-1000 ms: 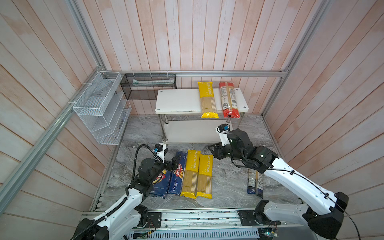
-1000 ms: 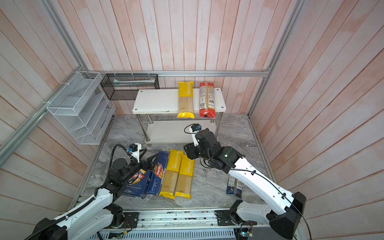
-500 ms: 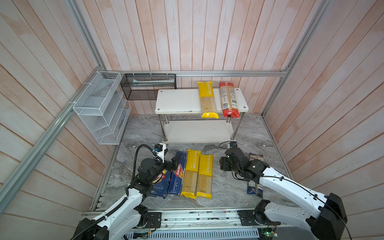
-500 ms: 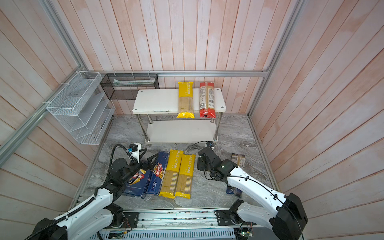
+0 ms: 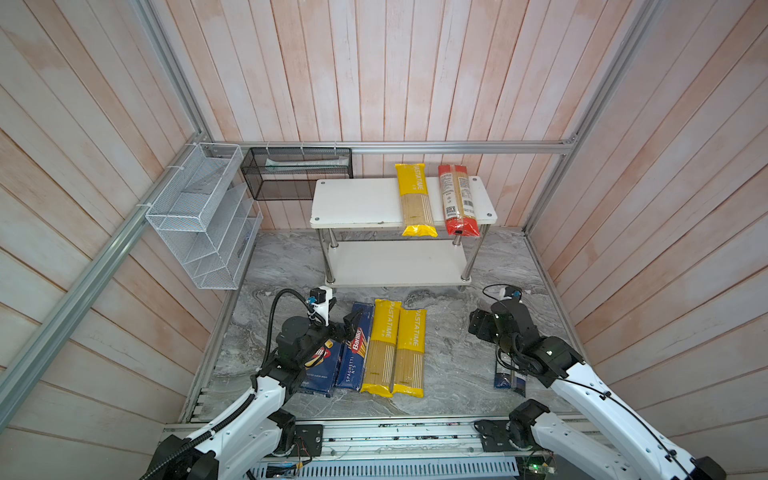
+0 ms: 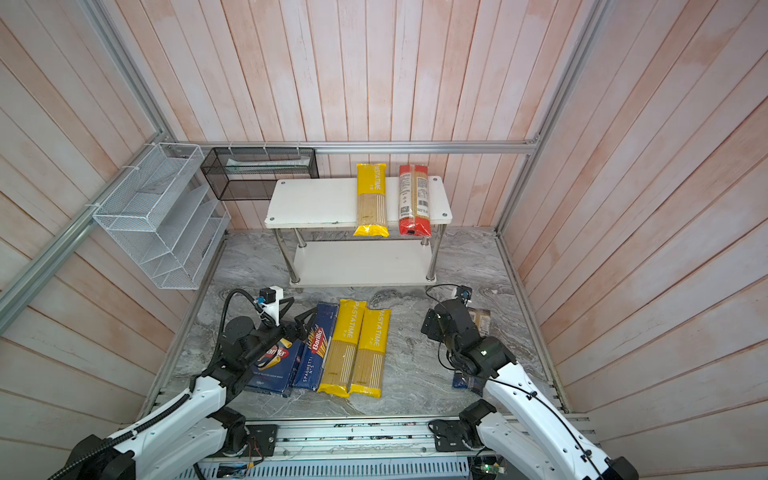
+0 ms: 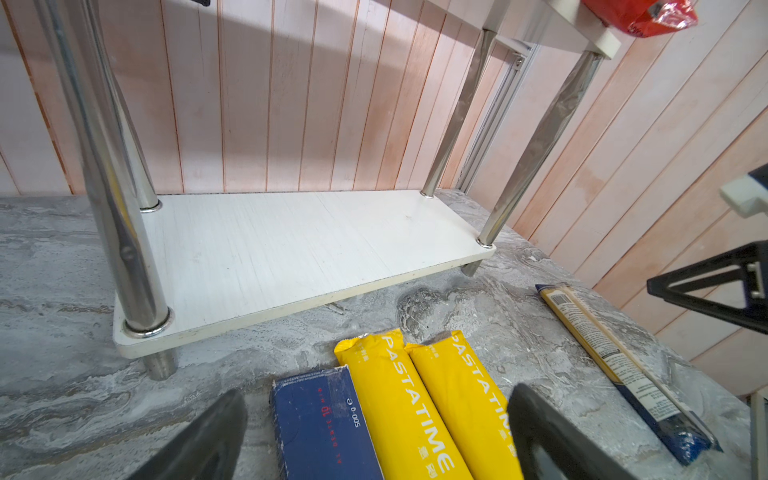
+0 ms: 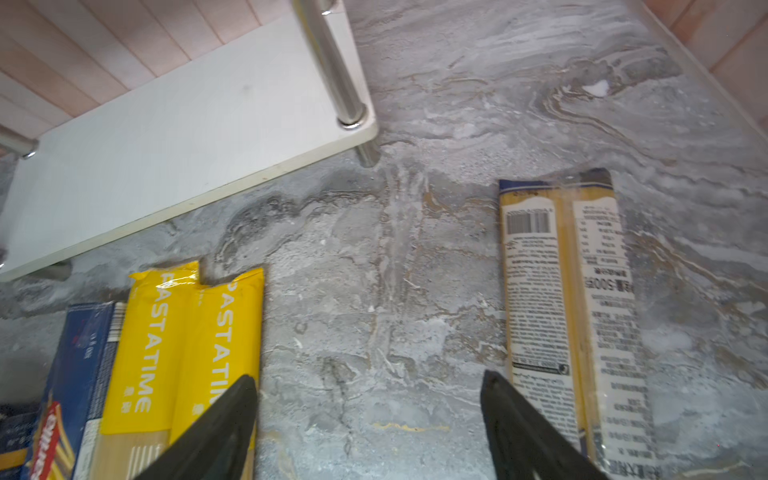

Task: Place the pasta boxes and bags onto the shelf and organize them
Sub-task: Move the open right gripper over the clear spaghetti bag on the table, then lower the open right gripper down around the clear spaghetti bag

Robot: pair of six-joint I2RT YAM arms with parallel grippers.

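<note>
Withdrawing from the shelf front: the right arm, which a second ago reached toward the shelf, now sits low at the right of the bench. Its right fingers have widened since then and stand spread with nothing between them (bare marble shows in the gap). Nothing else has shifted.

Left fingers: spread, gripping nothing, poised over the left group of items.

Room and edges: the left half of the shelf's top board is bare, and the lower board is wholly bare. A broad strip of bench lies open between the yellow pair and the blue-ended bag. A white wire rack and a black mesh basket hang on the walls to the shelf's left.

Top board, right half: yellow bag and red-ended bag, side by side, running front to back, both near ends overhanging the front edge.

Bench, left group, packed in a row:
- wide box (dark blue, partly under the left arm)
- narrow box (dark blue, red oval logo, "SPAGHETTI")
- two yellow bags ("PASTATIME", pasta showing through clear panels)

Bench, right: blue-ended bag, white labels with a barcode, lying flat just beside the right fingers, largely hidden under the right arm in both top views.
</note>
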